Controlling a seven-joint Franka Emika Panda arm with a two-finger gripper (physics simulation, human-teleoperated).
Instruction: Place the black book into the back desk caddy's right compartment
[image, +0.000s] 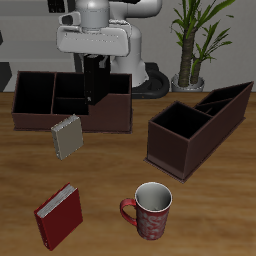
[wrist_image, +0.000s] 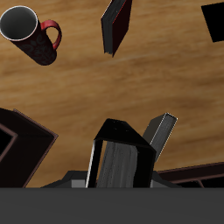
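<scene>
My gripper (image: 96, 66) is shut on the black book (image: 96, 88) and holds it upright, hanging down over the back desk caddy (image: 45, 118) near the divider of its right compartment (image: 113, 93). I cannot tell whether the book's lower edge touches the caddy. In the wrist view the black book (wrist_image: 121, 164) shows its pale page edges between the two fingers (wrist_image: 160, 131) of the gripper (wrist_image: 128, 140). A strip of the caddy (wrist_image: 194, 174) shows beside it.
The diagonal caddy (image: 200, 125) stands beside the back one. A grey-tan book (image: 66, 137) lies just in front of the back caddy. A red book (image: 58, 215) and a red-and-white mug (image: 151, 209) sit near the table's front edge, also in the wrist view as book (wrist_image: 116, 24) and mug (wrist_image: 26, 33).
</scene>
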